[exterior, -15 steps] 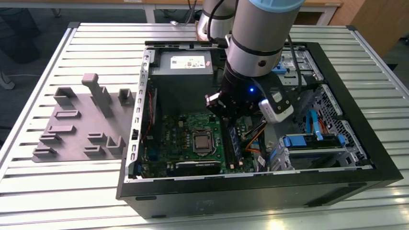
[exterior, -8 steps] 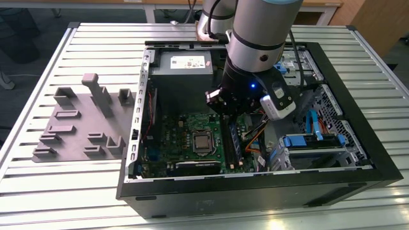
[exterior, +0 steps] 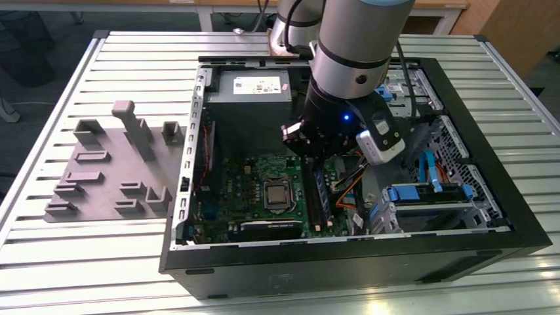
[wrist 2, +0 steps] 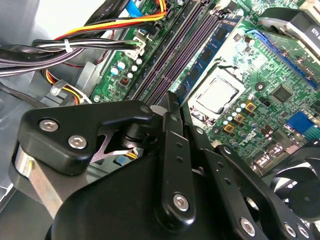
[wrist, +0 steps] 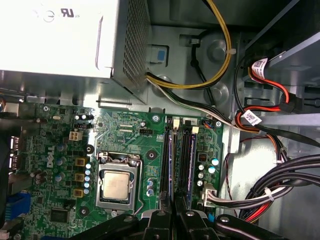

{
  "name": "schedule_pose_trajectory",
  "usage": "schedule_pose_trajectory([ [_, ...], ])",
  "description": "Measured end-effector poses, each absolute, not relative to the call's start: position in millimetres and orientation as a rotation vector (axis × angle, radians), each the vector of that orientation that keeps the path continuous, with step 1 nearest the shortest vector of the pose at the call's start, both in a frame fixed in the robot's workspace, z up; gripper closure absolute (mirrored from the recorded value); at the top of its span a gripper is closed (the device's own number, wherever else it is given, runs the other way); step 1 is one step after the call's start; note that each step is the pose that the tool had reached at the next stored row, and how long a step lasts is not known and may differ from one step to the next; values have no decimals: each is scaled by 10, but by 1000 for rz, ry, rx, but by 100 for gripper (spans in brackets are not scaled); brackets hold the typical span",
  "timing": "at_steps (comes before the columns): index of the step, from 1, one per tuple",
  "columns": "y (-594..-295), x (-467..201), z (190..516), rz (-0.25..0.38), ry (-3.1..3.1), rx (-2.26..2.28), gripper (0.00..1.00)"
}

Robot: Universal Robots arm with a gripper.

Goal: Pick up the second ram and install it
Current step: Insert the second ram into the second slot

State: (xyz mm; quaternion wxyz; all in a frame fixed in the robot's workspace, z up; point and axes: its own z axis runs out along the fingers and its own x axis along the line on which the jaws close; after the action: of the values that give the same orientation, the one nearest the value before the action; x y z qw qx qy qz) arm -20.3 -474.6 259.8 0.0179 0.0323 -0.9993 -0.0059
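The arm is reaching down into the open PC case (exterior: 490,216) and the gripper (wrist: 172,217) sits right over the motherboard's (wrist: 125,130) memory slots (wrist: 186,155), next to the CPU socket (wrist: 117,184). In both wrist views the fingers (wrist 2: 172,107) look pressed close together with a thin dark edge between them. That's probably the second ram (wrist: 169,165), standing on edge in line with one of the long slots, but I honestly can't tell whether the fingers are actually clamped on it or just resting against its end. Can't tell if it's fully seated either.

In the exterior view the gripper body hides part of that spot — you see the blue memory module and slots poking out below it. The grey fixture plate (exterior: 109,167) sits on the table at the exterior view's left (outside the case). Power supply (exterior: 254,85) is at the far end of the case, with cables (wrist: 280,185) bundled beside the slots.
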Motion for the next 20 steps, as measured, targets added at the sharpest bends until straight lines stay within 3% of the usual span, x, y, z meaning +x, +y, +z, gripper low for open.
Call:
schedule_pose_trajectory([
  [20,-4745,-203,2621,-20,-3105,69,86],
])
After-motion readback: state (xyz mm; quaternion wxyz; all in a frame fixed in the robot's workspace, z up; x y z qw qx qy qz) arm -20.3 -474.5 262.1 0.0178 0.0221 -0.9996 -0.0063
